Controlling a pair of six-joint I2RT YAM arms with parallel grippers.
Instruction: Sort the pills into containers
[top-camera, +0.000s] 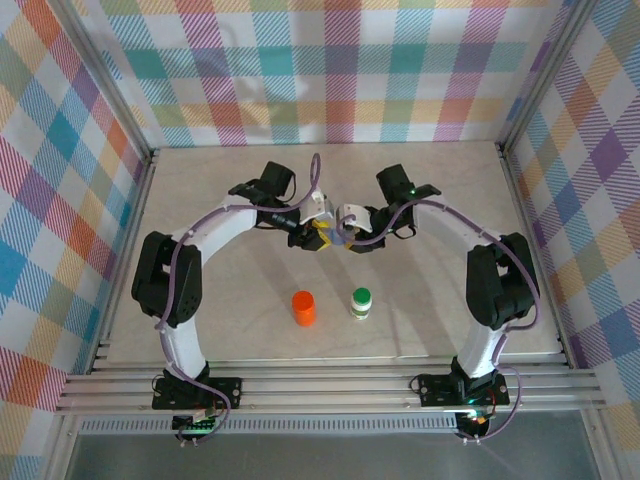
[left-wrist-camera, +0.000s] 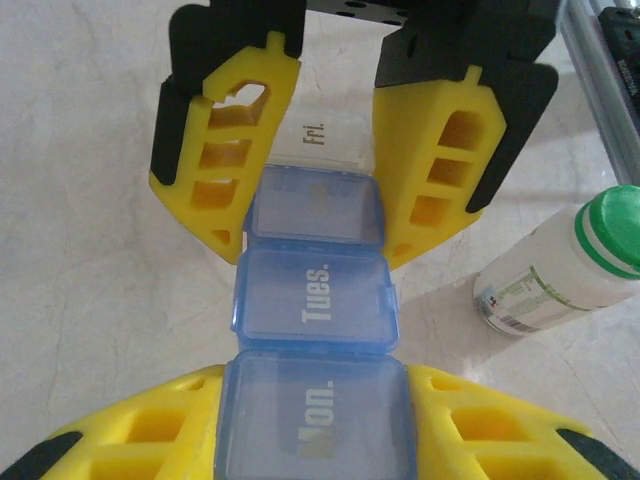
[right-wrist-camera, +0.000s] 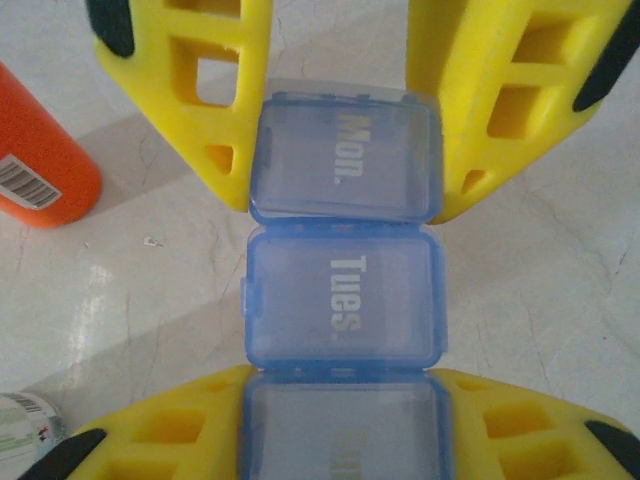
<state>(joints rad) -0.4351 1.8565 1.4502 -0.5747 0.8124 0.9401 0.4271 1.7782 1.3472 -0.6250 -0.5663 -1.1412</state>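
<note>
step: steadying pill organizer (left-wrist-camera: 315, 300) | left gripper (right-wrist-camera: 345, 195) is clamping its Mon. end, right gripper (left-wrist-camera: 312, 245) apparently clamping the opposite end | next: letting go with the left gripper

This is looking like a robotics lab test cell, not a lived-in room. A left arm (top-camera: 215, 232) and a right arm (top-camera: 452, 226) are sitting bolted to aluminium rails (top-camera: 330, 385) on the near side of the left hand (top-camera: 322, 238) and right hand (top-camera: 348, 241), with a green circuit board (top-camera: 195, 423) and loose cabling hanging below the bases. Bare aluminium posts (top-camera: 103, 80) are framing the pale counter (top-camera: 440, 180). Plaid cloth panels (top-camera: 330, 70) are serving as walls beyond and to either side of the hands. The goods are reading as staged props: a pill box (left-wrist-camera: 315, 295) that both hands are clamping, and an orange bottle (top-camera: 303, 308) and a white bottle (top-camera: 361, 302) standing nearer the bases.
</note>
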